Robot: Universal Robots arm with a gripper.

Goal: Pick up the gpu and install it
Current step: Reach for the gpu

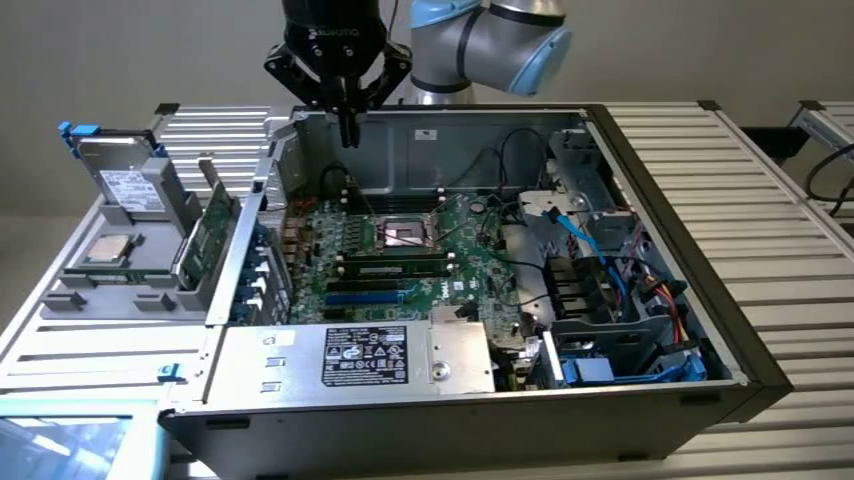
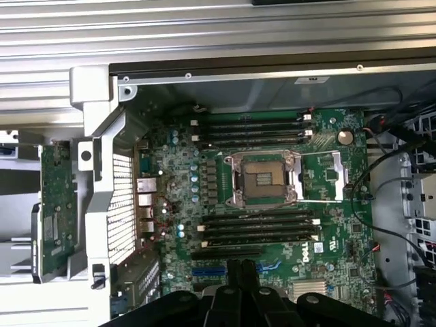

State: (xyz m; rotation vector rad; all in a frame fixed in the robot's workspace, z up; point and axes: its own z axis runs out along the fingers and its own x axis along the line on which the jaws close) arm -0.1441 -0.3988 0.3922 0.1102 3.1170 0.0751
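Observation:
The gpu (image 1: 211, 238) is a green card standing on edge in a grey holder (image 1: 127, 290), just outside the open computer case on the exterior view's left. The wrist view shows the gpu (image 2: 57, 204) beside the case's rear wall. My gripper (image 1: 350, 132) hangs above the back end of the case, over the motherboard (image 1: 400, 250), well apart from the gpu. Its fingers are shut together with nothing between them. In the wrist view the gripper (image 2: 242, 276) points down over the motherboard (image 2: 272, 197), near the blue expansion slot (image 2: 208, 270).
The holder also carries a hard drive (image 1: 127, 185) and a processor (image 1: 107, 250). Inside the case sit a power supply (image 1: 347, 355), blue cables (image 1: 587, 240) and a drive cage (image 1: 627, 340). The case wall (image 1: 254, 250) separates the gpu from the motherboard. A slatted table (image 1: 761, 230) surrounds everything.

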